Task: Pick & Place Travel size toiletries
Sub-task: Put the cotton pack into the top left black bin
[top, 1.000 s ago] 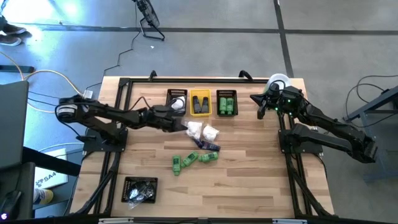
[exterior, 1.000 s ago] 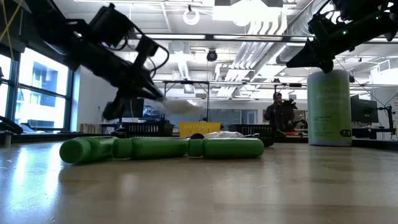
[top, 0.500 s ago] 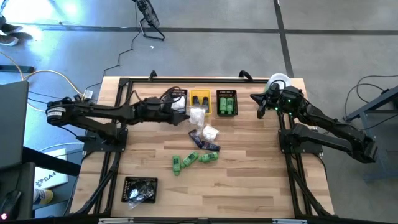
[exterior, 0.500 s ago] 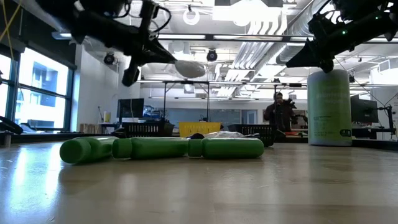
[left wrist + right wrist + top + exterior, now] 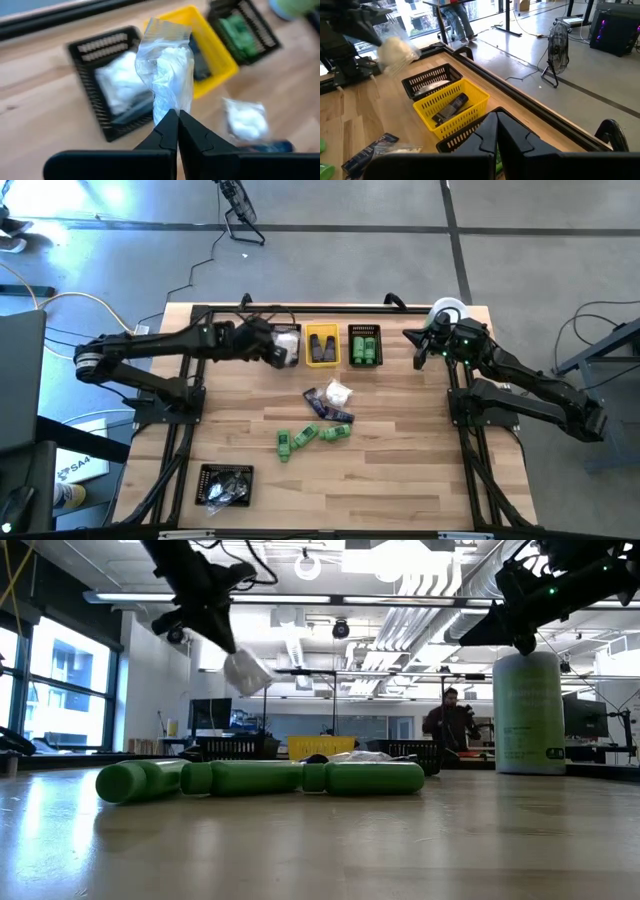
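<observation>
— Packet (image 5: 167,82) of clear crinkly plastic with white stuff inside: where is it?

— Pinched at its lower edge by the left hand (image 5: 178,131), whose two dark fingers are closed together on it. In the high view that left hand (image 5: 283,352) sits above the black mesh bin (image 5: 285,341) at the far edge of the wooden counter (image 5: 400,470), and the low view shows the packet (image 5: 247,671) hanging in the air, well above the surface.

— What does that bin hold?

— White packets already, seen from the left wrist view (image 5: 120,87). Just beside it stands a yellow plastic bin (image 5: 321,345) with dark pieces in it, then another black bin (image 5: 364,345) filled with bright green little bottles.

— And the loose toiletries?

— Another white packet (image 5: 339,392) lies near the middle of the counter, touching dark blue-purple tubes (image 5: 330,410). Nearer the front edge lie three green bottles (image 5: 313,437) in a loose row. A fourth black bin (image 5: 225,484) sits well apart at the front left corner.

— The other arm?

— The right hand (image 5: 421,347) hovers at the far right corner, near the big pale-green cylinder with a white lid (image 5: 447,310); its fingers (image 5: 485,137) are pressed together on nothing.

— Anyone in the room?

— A person (image 5: 452,723) stands far behind the counter.
</observation>
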You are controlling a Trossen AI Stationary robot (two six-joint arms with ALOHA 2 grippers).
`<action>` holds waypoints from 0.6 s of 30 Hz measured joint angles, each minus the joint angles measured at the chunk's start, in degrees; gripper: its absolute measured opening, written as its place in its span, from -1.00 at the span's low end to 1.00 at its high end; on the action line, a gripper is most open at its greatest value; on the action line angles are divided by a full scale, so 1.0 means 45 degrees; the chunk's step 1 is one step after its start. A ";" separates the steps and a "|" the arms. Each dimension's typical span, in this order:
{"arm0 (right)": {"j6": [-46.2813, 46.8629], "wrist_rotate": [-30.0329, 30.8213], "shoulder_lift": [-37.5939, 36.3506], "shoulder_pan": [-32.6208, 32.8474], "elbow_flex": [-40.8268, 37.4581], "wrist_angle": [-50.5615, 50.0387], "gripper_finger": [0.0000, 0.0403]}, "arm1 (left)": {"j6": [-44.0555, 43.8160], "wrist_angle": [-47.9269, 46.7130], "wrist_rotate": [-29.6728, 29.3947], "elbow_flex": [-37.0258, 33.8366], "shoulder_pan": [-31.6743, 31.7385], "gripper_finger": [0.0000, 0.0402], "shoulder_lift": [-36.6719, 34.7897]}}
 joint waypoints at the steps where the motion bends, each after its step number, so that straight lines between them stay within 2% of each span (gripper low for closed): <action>1: 0.0050 -0.0005 0.0000 0.0000 0.0000 0.0000 -0.99 | -0.0002 -0.0144 -0.0131 0.0034 0.0209 -1.00 0.0000; 7: 0.0098 -0.0005 0.0000 0.0005 0.0000 0.0005 -0.99 | 0.0396 0.0184 -0.0677 0.0034 0.1348 -1.00 0.0319; 14: 0.0098 -0.0008 0.0000 0.0005 0.0000 0.0005 -0.99 | 0.3441 0.0784 -0.2086 0.0034 0.1812 -1.00 0.1634; 18: 0.0103 -0.0005 0.0000 0.0005 0.0000 0.0005 -0.99 | 0.4584 0.0835 -0.2163 0.0020 0.1851 -1.00 0.2492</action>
